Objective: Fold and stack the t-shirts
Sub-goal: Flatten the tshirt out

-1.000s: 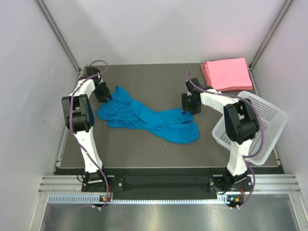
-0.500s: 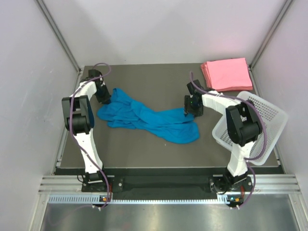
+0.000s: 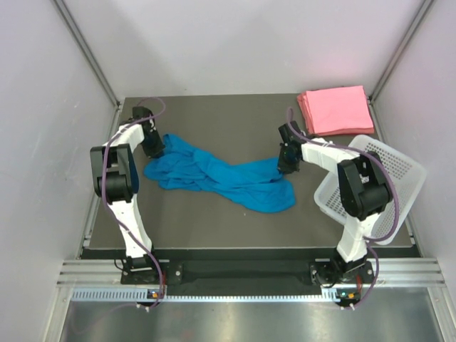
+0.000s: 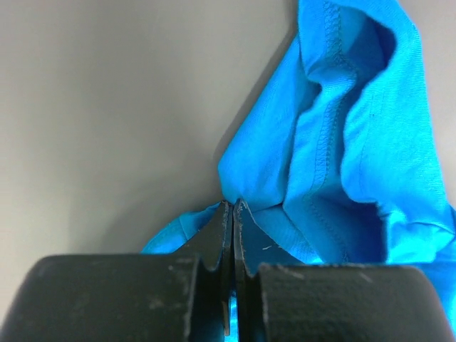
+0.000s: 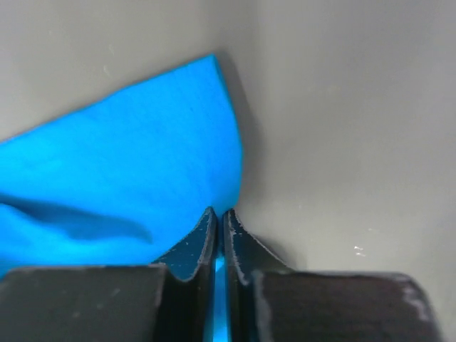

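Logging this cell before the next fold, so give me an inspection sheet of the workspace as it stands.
Surface: dark grey table top, flat.
Job's things: blue t-shirt crumpled mid-table; pink t-shirts folded, stacked at the far right corner.
Clutter: white perforated basket, tilted, at the right edge.
Claws: left claw shut on the blue t-shirt's left end; right claw shut on its right edge.
Cables: purple cables, one per side, looping loosely.
Surroundings: plain white walls; metal rail in front.
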{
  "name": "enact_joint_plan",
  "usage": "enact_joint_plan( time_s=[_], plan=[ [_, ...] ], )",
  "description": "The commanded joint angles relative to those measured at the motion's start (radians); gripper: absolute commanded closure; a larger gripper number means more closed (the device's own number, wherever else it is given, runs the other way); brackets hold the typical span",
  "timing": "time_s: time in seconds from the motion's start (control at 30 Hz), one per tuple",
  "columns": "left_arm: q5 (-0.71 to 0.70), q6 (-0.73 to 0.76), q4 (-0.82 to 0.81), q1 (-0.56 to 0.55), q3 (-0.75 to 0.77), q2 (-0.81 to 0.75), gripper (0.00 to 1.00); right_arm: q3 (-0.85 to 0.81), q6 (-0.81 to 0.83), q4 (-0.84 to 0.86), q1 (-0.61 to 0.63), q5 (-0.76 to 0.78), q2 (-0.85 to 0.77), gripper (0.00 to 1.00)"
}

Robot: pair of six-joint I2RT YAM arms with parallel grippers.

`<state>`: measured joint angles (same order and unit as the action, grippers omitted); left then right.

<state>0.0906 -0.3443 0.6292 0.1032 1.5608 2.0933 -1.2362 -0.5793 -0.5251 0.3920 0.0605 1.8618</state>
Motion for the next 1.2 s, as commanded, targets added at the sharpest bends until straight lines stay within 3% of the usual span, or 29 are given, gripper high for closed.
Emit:
enact_joint_plan(
  time_s=[0.0,0.23,0.5,0.7,0.73,0.87,0.97,1.03,1.17],
  plan=[
    [-0.133,-0.022,0.081,0.013,-0.025,-0.048,1.0,-0.19,0.05,-0.046,-0.019,0.112,-0.015,1.0],
    [-0.238,-0.076,0.087,0.076,-0.022,-0.134,1.0,-0.292,0.088,-0.099,-0.061,0.219,-0.113,1.0],
    [-0.301,-0.12,0.073,0.139,-0.09,-0.187,1.0,-0.307,0.113,-0.108,-0.073,0.219,-0.062,1.0],
    [-0.191,-0.124,0.032,0.17,-0.104,-0.219,1.0,-0.336,0.168,-0.05,-0.084,0.161,0.023,1.0],
    [-0.164,-0.119,0.033,0.17,-0.102,-0.217,0.99,-0.336,0.173,-0.046,-0.084,0.135,0.037,0.96],
    [-0.196,-0.099,0.064,0.167,-0.065,-0.228,0.76,-0.31,0.147,-0.087,-0.085,0.102,0.042,0.82],
    [-0.21,-0.078,0.076,0.152,-0.028,-0.243,0.64,-0.298,0.125,-0.102,-0.085,0.119,0.019,0.66],
    [-0.16,-0.05,0.064,0.129,-0.015,-0.239,0.61,-0.302,0.118,-0.104,-0.085,0.121,0.007,0.57],
    [-0.034,-0.019,0.081,0.089,0.08,-0.162,0.59,-0.336,0.11,-0.104,-0.082,0.067,0.004,0.51]
  ],
)
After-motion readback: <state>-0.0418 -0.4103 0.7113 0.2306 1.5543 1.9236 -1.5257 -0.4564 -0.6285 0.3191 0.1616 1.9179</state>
